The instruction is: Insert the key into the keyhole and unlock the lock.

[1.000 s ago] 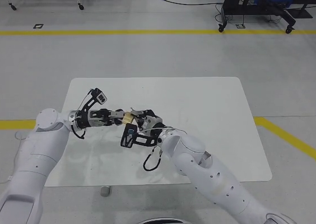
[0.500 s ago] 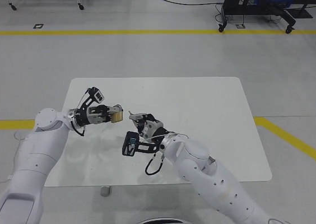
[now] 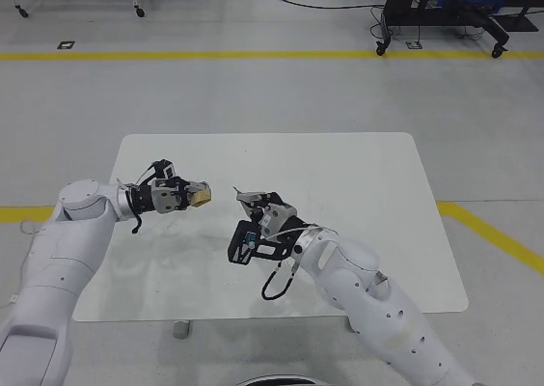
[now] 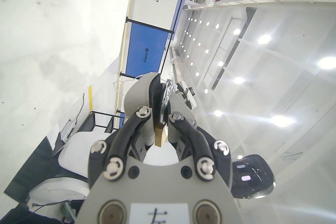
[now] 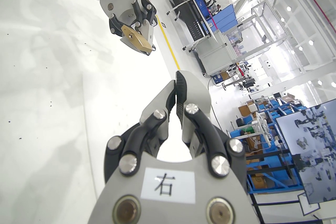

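– Both arms have drawn apart. The left pincer (image 3: 198,196) is clamped on the brass lock (image 5: 137,40), held over the worktop (image 3: 349,174), left of centre.
– And the right pincer (image 5: 179,83)?
– Closed tight, near the lock's right. I can't make out the key or keyhole.
– Step?
– Probably re-aligning before insertion. The next move needs the tip squared up.

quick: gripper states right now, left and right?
Left gripper: shut on the padlock.
Right gripper: shut; cannot tell whether anything is pinched between its pads.
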Robot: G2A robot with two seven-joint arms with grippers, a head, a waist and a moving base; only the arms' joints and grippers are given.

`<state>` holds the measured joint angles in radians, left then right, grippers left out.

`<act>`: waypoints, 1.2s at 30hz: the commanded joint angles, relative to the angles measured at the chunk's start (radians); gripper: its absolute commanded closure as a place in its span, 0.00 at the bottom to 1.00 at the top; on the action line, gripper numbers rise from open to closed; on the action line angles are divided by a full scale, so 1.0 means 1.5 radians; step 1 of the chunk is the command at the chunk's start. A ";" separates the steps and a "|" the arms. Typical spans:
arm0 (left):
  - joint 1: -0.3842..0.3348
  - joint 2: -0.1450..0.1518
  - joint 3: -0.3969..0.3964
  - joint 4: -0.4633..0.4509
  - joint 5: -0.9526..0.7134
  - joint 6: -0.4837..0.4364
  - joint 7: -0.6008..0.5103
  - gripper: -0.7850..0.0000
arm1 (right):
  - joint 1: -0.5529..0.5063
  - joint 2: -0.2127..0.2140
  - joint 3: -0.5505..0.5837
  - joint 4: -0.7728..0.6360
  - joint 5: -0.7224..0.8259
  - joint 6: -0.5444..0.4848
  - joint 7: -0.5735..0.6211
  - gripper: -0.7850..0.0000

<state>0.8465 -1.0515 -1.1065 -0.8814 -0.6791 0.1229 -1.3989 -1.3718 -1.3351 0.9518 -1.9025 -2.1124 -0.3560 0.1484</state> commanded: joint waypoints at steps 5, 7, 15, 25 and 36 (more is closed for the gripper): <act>0.000 0.000 0.000 0.000 0.000 0.000 0.000 1.00 | 0.000 0.000 0.000 0.000 0.000 0.000 0.000 1.00; 0.007 0.001 0.001 -0.012 0.022 -0.010 0.043 1.00 | -0.001 0.000 0.000 0.000 -0.002 0.003 -0.001 1.00; 0.067 0.029 -0.052 -0.133 0.088 0.088 0.136 1.00 | 0.013 0.009 -0.063 -0.005 -0.200 -0.017 -0.057 1.00; 0.113 0.039 -0.070 -0.222 0.087 0.160 0.162 1.00 | 0.038 0.014 -0.120 0.025 -0.371 -0.014 -0.078 1.00; 0.137 0.044 -0.078 -0.267 0.086 0.183 0.200 1.00 | 0.036 0.013 -0.153 0.031 -0.463 -0.015 -0.058 1.00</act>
<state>1.0474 -0.9864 -1.2221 -1.2763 -0.5506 0.3974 -1.1052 -1.3197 -1.3138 0.7246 -1.8584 -2.8039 -0.3776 0.0521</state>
